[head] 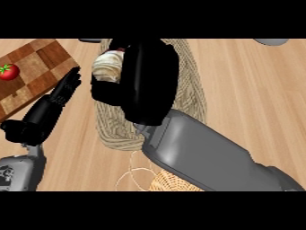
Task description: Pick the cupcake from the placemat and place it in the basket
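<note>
While the right robot hand hangs over the woven basket with its fingers curled round the cupcake, the release looks like the step in hand, and it carries some risk. The cupcake, pale with a darker top, peeks out at the hand's left side, roughly above the basket's left rim rather than its middle; if the fingers opened here, it might catch the rim and tip outward onto the desk. Whether it sits low in the basket or is held above it cannot be told, because the hand and grey forearm hide most of the interior. A sideways pull on withdrawal could also drag the basket, which looks light. Nothing else can be seen in the basket. The left robot hand lies at the view's left with fingers straight and together, pointing toward the checkered cutting board, its tips over the board's near edge. A small tomato sits on that cutting board, well apart from the basket.
</note>
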Motion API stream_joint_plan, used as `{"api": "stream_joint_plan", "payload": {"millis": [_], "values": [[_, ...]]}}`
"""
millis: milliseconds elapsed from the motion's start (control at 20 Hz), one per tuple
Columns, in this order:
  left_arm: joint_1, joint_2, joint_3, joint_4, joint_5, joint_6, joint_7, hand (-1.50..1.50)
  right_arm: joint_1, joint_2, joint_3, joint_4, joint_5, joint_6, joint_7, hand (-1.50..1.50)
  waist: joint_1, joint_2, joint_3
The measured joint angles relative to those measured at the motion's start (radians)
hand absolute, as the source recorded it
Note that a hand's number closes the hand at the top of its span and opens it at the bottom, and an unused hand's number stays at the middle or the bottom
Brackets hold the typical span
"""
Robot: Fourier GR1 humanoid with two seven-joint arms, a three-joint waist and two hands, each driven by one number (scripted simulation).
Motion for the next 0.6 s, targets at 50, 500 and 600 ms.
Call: {"api": "stream_joint_plan", "payload": {"millis": [50, 500, 600], "values": [[0.001, -0.002, 0.002, 0.013, -0.002, 0.002, -0.01, 0.0, -0.012, 0.0, -0.009, 0.024, -0.002, -0.011, -0.008, 1.5, -0.003, 0.001, 0.0], [0.029, -0.018, -0.007, -0.013, -0.02, 0.02, -0.018, 0.0, 0.04, 0.002, -0.043, 0.146, 0.072, -0.157, -0.09, -1.5, -0.018, 0.0, 0.001], [0.025, -0.018, -0.009, -0.021, -0.019, 0.019, -0.007, 0.0, 0.057, 0.002, -0.062, 0.161, 0.073, -0.204, -0.107, -1.5, -0.016, 0.001, 0.002]]}}
